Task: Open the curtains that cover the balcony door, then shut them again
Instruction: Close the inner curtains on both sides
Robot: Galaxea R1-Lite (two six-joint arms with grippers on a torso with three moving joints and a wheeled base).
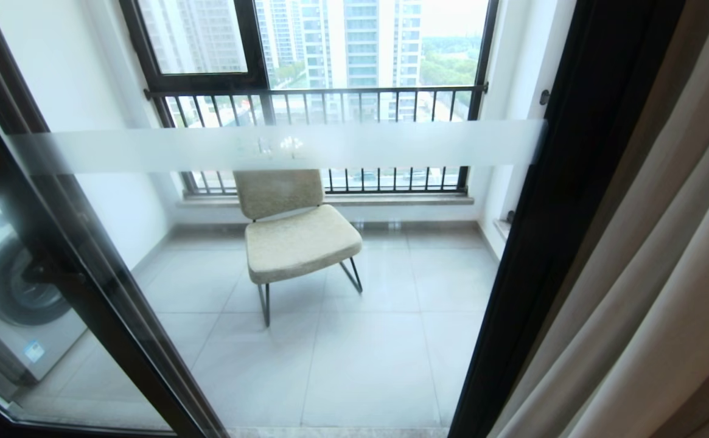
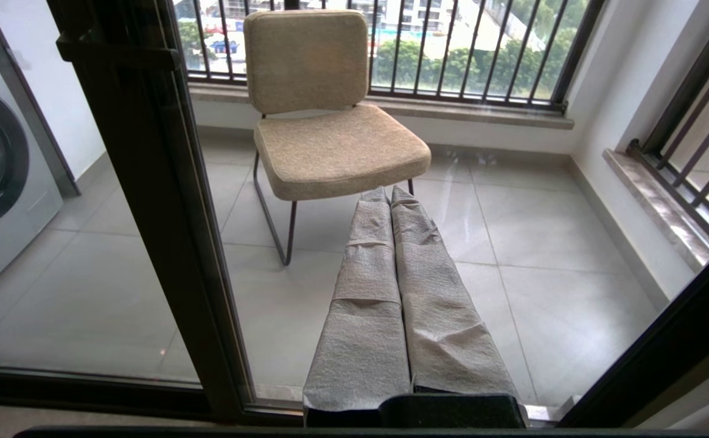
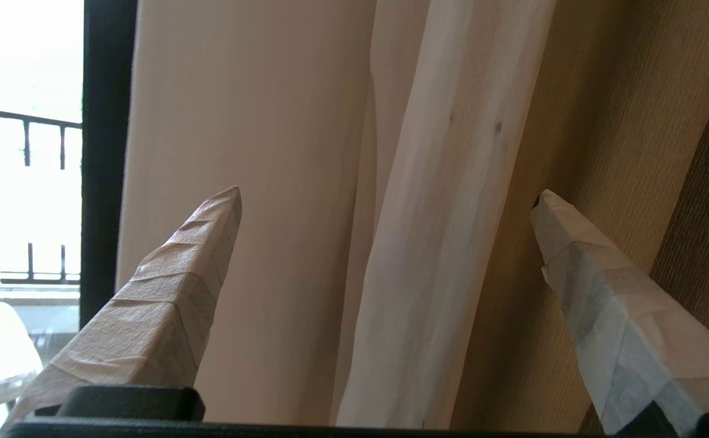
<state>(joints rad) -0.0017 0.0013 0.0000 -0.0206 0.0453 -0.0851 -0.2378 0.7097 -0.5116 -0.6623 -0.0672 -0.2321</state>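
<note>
The right end effector (image 3: 384, 194), fingers spread wide and empty, faces the curtains (image 1: 652, 274) gathered right of the balcony door (image 1: 305, 274); soft, heavy cloth, probably best pinched on one fold's edge.

One chair (image 1: 296, 234), one washing machine (image 1: 10, 298). One curtain panel (image 1: 652, 274) in the head view, bunched at right; right wrist view adds one sheer white fold (image 3: 445, 213). One frosted band (image 1: 269, 146) across the glass door (image 1: 342, 340). Two grippers: left (image 2: 389, 193), right (image 3: 387, 194).

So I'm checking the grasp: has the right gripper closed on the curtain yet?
No, the right gripper is wide open, a fold of the curtains between its fingers.
</note>
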